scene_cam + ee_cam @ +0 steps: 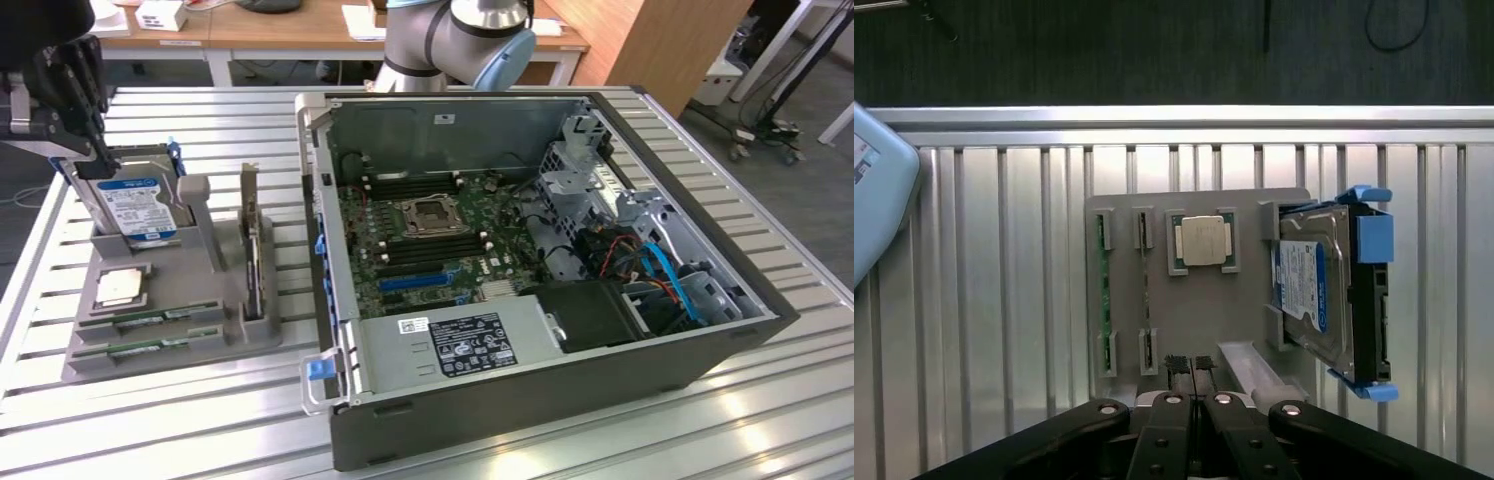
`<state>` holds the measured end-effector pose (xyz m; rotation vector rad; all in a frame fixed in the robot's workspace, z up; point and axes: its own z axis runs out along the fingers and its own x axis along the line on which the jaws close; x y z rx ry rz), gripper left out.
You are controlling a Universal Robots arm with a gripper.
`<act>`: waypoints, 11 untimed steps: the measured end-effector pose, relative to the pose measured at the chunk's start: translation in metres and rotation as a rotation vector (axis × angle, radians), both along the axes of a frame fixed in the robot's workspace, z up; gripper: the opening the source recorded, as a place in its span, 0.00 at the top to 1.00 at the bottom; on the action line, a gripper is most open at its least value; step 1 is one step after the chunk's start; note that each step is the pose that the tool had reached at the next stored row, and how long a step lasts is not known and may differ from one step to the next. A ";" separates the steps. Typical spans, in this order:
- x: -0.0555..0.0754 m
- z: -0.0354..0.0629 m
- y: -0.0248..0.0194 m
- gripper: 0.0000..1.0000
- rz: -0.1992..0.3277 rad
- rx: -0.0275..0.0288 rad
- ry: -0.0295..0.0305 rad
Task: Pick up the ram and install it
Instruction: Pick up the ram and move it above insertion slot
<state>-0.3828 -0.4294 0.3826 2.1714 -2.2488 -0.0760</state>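
Hovering closed, the jaws hang clear of the slotted ram (1104, 290).

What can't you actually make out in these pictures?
Ram: wrist view shows it edge-on in the holder, so sticker and chips are hidden.
Hard drive: exterior view, upper corner covered by the gripper.
Motherboard: exterior view, slots too small to tell free from filled.
Arm: exterior view, cut off by the top edge.
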 end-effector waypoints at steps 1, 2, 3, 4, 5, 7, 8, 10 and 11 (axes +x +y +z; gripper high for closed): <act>0.000 0.0000 0.0000 0.90 0.001 0.0000 0.0001; 0.000 0.0000 0.0000 0.90 0.002 -0.0001 0.0002; 0.000 0.0000 0.0000 0.90 0.002 -0.0001 0.0003; 0.000 0.0000 0.0000 0.90 0.002 0.0000 0.0003; 0.000 0.0000 0.0000 0.90 0.002 -0.0001 0.0003; 0.000 0.0000 0.0000 0.90 0.002 -0.0001 0.0003; 0.000 0.0000 0.0000 0.90 0.002 -0.0001 0.0003; 0.000 0.0000 0.0000 0.90 0.002 -0.0001 0.0003; 0.000 0.0000 0.0000 0.90 0.002 0.0000 0.0003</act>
